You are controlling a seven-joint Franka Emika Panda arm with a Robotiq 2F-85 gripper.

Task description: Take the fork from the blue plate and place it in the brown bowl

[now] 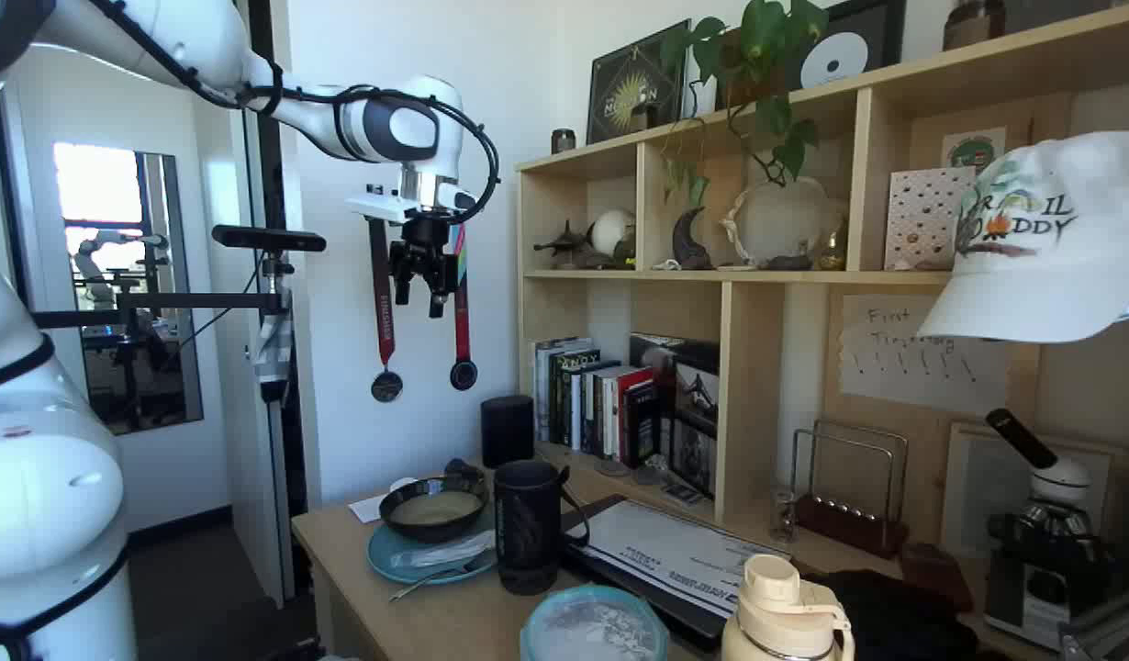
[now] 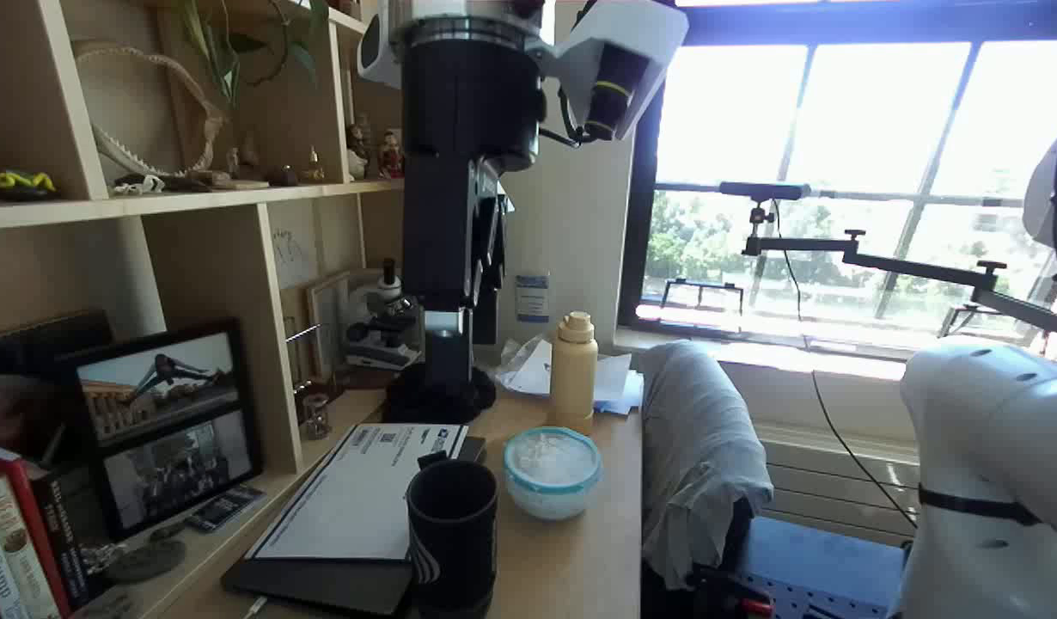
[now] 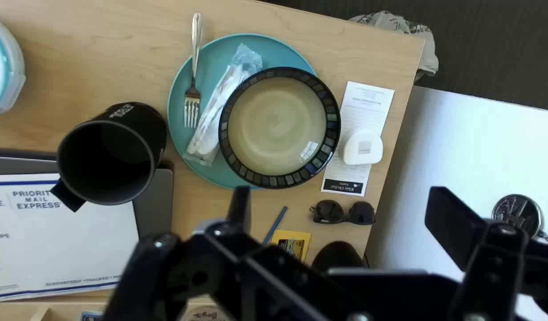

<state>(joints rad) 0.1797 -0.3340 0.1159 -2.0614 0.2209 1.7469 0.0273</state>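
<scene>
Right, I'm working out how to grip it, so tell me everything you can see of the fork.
The fork looks like shiny metal, with four tines, a narrow neck and a handle that widens toward its end. It lies with its head on the blue plate and its handle crossing the rim, the end sticking out over the table. A clear packet lies close beside it, between it and the brown bowl. Nothing grips it. Whether the handle's tip touches the table, I can't tell.
</scene>
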